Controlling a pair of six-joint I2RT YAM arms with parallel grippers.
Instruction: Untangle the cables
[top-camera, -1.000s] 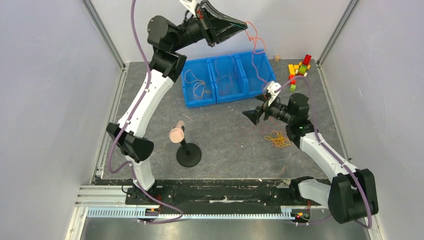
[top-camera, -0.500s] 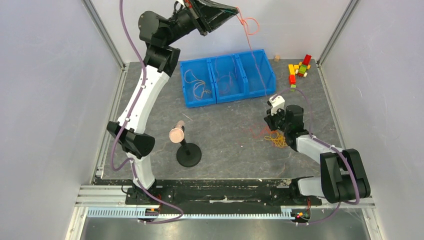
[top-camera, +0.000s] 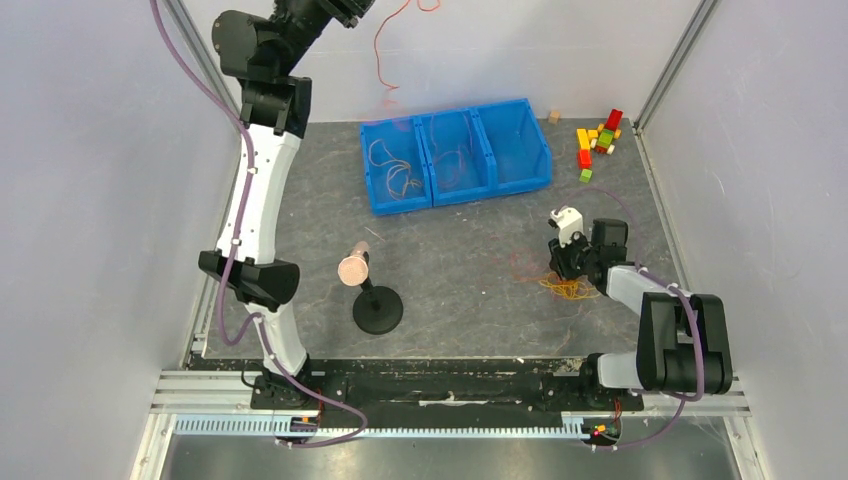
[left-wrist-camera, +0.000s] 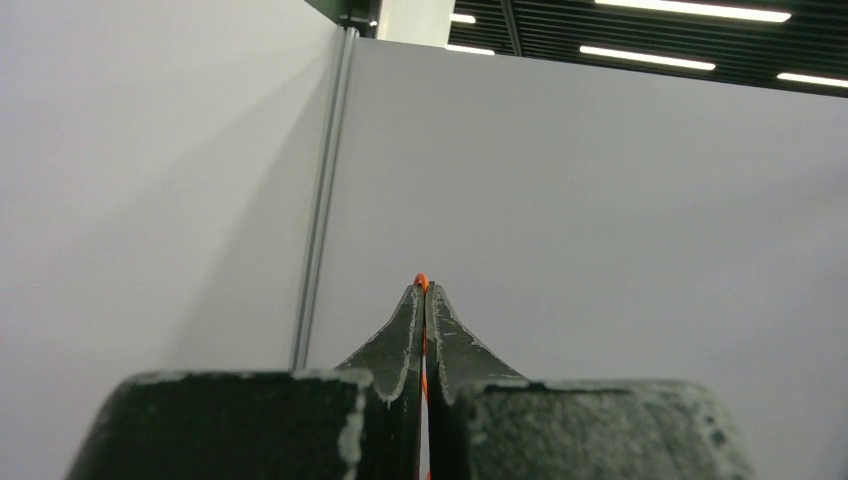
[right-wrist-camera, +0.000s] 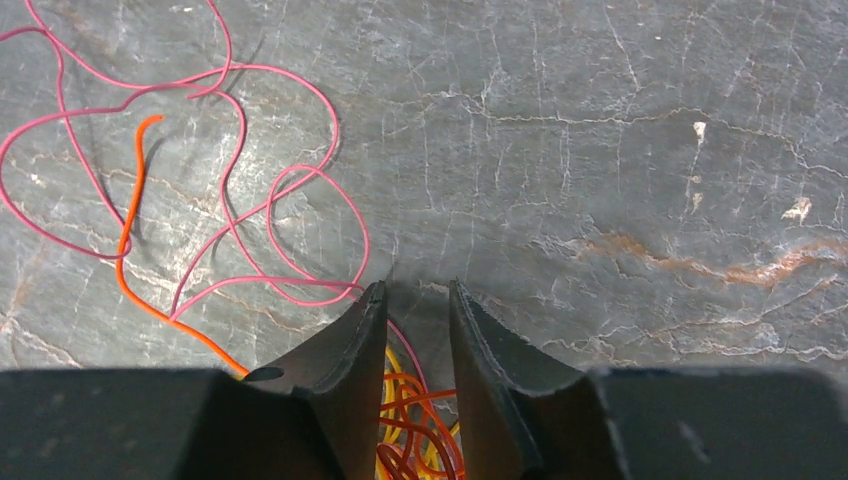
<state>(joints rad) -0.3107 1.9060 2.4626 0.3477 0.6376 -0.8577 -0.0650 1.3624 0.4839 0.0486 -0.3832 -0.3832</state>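
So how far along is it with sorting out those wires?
Partly there. Done: separate strands lie in the left and middle compartments of the blue bin. In hand: the left gripper is shut on an orange cable, which dangles high above the bin. Left: the yellow-and-red tangle under the right gripper, whose jaws stand apart, and a pink cable looped on the table beside it.

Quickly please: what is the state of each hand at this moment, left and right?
Left hand: closed, holding a thin orange cable.
Right hand: partly open above the yellow and orange tangle, gripping nothing that I can see.
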